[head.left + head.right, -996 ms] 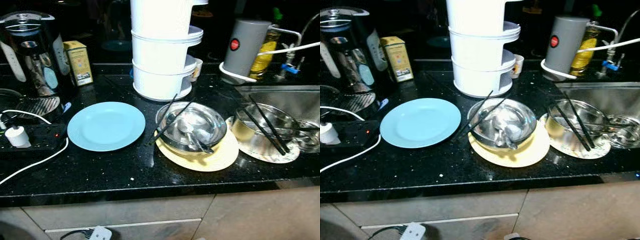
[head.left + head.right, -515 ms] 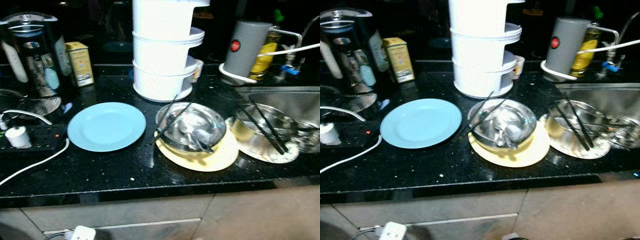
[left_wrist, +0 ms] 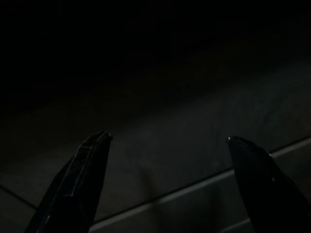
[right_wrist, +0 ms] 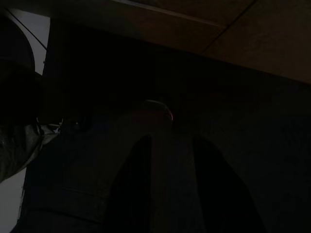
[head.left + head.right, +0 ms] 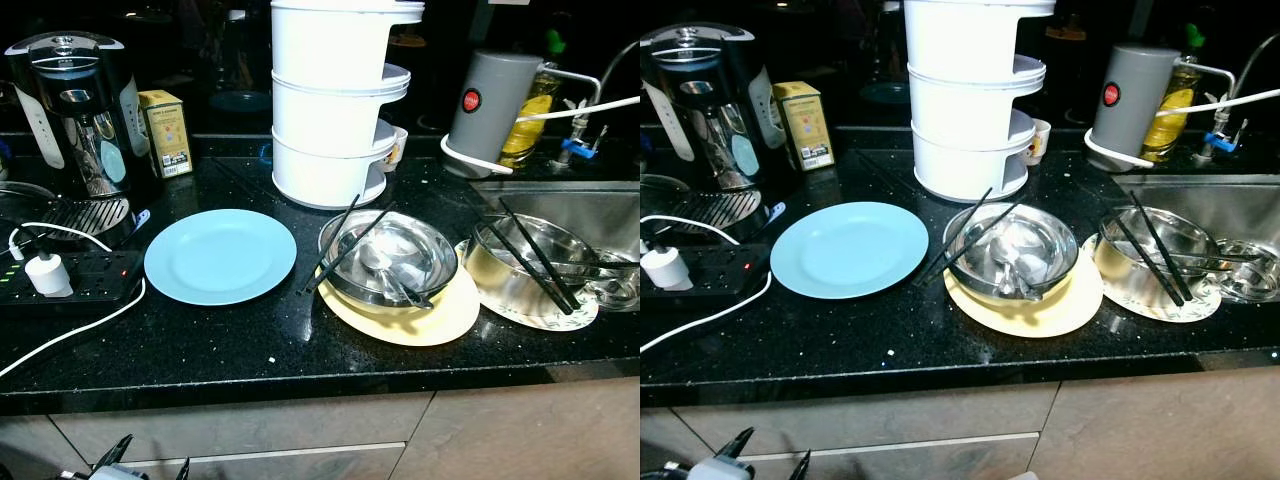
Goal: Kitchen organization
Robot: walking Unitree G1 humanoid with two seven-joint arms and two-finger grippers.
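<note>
Speckled black stone counter; round matte blue plate left of a shiny steel bowl on a cream plate, black chopsticks leaning on its rim; left gripper low by the cabinet, fingers spread apart; right gripper in dark shade, fingers slightly parted.

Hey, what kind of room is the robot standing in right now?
Most likely a home kitchen. A black stone counter holds a light blue plate and a steel bowl with chopsticks across it, a steel sink sits at its right end, and a coffee maker stands at the left.
</note>
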